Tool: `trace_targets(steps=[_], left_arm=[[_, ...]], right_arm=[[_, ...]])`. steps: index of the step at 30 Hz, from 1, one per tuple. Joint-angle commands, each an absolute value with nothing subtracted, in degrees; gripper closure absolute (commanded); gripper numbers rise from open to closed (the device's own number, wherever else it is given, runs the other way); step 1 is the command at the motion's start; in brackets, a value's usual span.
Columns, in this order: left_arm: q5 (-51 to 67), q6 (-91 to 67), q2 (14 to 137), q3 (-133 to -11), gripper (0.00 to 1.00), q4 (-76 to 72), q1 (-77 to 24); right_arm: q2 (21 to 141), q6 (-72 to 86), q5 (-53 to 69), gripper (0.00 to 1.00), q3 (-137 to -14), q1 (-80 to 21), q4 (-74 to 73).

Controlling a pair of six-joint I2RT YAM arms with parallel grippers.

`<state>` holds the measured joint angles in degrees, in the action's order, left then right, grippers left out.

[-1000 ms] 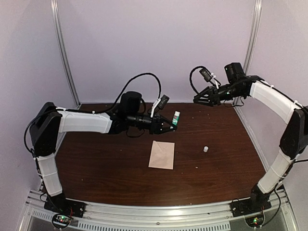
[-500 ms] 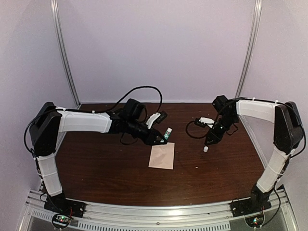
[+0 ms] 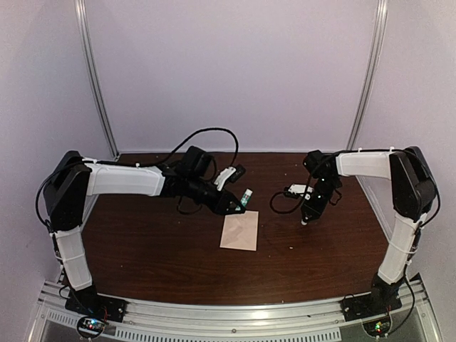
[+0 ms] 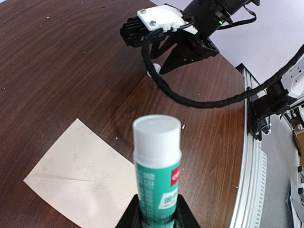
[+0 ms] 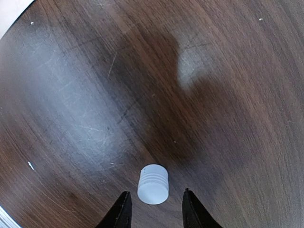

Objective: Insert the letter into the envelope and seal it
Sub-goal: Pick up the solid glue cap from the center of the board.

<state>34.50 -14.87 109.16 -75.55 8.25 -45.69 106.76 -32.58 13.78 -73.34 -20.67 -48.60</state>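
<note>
since the envelope (image 3: 239,230) lies flat near the middle of the table (image 3: 157,249), with one folded seam showing in my left wrist view and no separate letter in any view, i judge the letter is already inside and we are in the sealing part of the job, though i cannot tell whether the flap is stuck down. just beyond the envelope's far edge, the left gripper (image 3: 237,204) hangs above the wood with its fingers clamped on the body of a green and white glue stick (image 4: 156,166), white end pointing away from the wrist. well to the right, a small ribbed white cap (image 5: 153,184) stands alone on the table, and the right gripper (image 5: 155,194) is down over it, jaws parted, one fingertip on each side with a sliver of gap showing, so nothing is gripped there yet. my next move, as i read it, is to close on the cap squarely without tipping it, lift it, and bring it to the stick's white end, or park it if the flap needs gluing first.
</note>
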Motion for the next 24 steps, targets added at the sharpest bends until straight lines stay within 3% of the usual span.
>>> trace_targets(steps=[1, 7, 24], left_arm=[[34.61, -14.39, 107.24, -74.84, 0.95, 7.14, -45.15], [34.89, -14.55, 107.29, -74.62, 0.95, 6.73, -45.18], [35.4, -14.91, 107.7, -74.44, 0.95, 6.09, -45.18]], right_arm=[[107.59, -31.55, 12.16, 0.64, -75.34, -21.03, -48.1], [109.2, -31.66, 13.35, 0.71, -76.19, -21.09, -49.14], [107.25, -31.59, 15.36, 0.69, -75.84, -21.23, -50.62]])
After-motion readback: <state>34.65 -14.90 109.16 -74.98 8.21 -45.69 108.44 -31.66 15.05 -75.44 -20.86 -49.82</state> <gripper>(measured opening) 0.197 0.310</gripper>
